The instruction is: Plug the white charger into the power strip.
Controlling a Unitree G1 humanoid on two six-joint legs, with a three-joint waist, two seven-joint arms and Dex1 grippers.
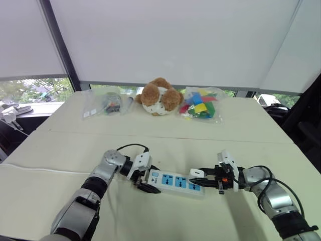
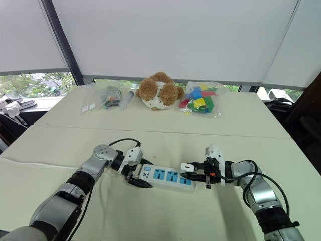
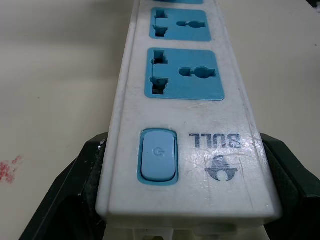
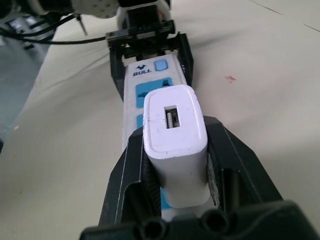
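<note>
A white power strip (image 1: 175,183) with blue sockets lies flat on the cream table. My left gripper (image 1: 142,183) is shut on its switch end, one black finger (image 3: 75,190) on each long side of the strip (image 3: 185,100). My right gripper (image 1: 204,179) is shut on the white charger (image 1: 196,173), which stands in a socket at the strip's other end. In the right wrist view the charger (image 4: 175,135), USB port showing, sits between the black fingers (image 4: 235,160) over the blue sockets, with the left gripper (image 4: 147,47) beyond.
At the table's far side sit a brown plush bear (image 1: 159,96), a clear bag of coloured blocks (image 1: 201,105) and another clear bag of small parts (image 1: 106,104). A black cable (image 1: 131,146) loops behind the left wrist.
</note>
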